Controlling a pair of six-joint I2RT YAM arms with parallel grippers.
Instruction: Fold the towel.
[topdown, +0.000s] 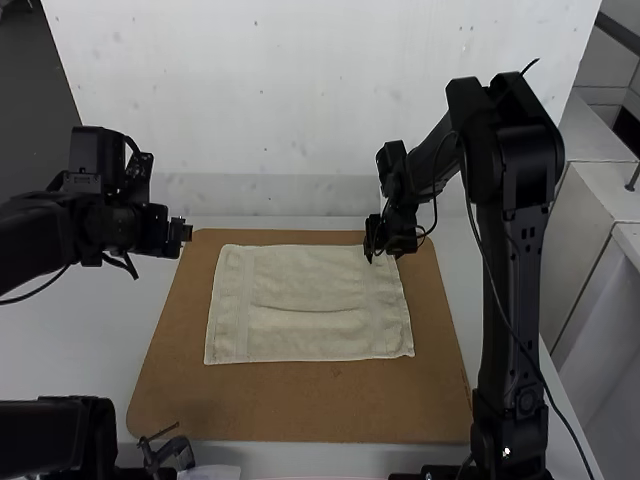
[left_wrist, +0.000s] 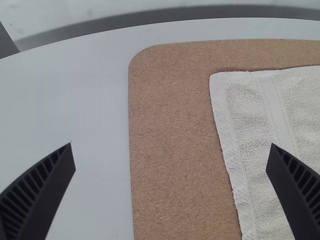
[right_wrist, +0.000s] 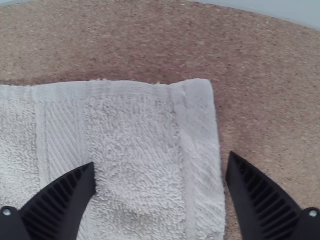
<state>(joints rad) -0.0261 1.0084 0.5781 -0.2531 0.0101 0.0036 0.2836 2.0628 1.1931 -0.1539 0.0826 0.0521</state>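
One towel (topdown: 310, 340), off-white looped terry with flat woven hems, lies spread as a rectangle, its 12 o'clock edge nearer the board's rim than its 6 o'clock edge. One shallow crease (topdown: 310, 308) runs from 9 toward 3 o'clock. Two ribbed bands cross it, near the 9 and 3 o'clock ends. Two tools noted. Right tool (topdown: 373, 254): at the towel's 2 o'clock corner, open, dark tapered fingers apart; contact cannot be confirmed. Left tool (topdown: 185, 231): at 10 o'clock from the towel, open, ribbed fingers wide apart. Beneath: one brown, speckled board (topdown: 300, 405), corners rounded, on a smooth white table (topdown: 90, 340).
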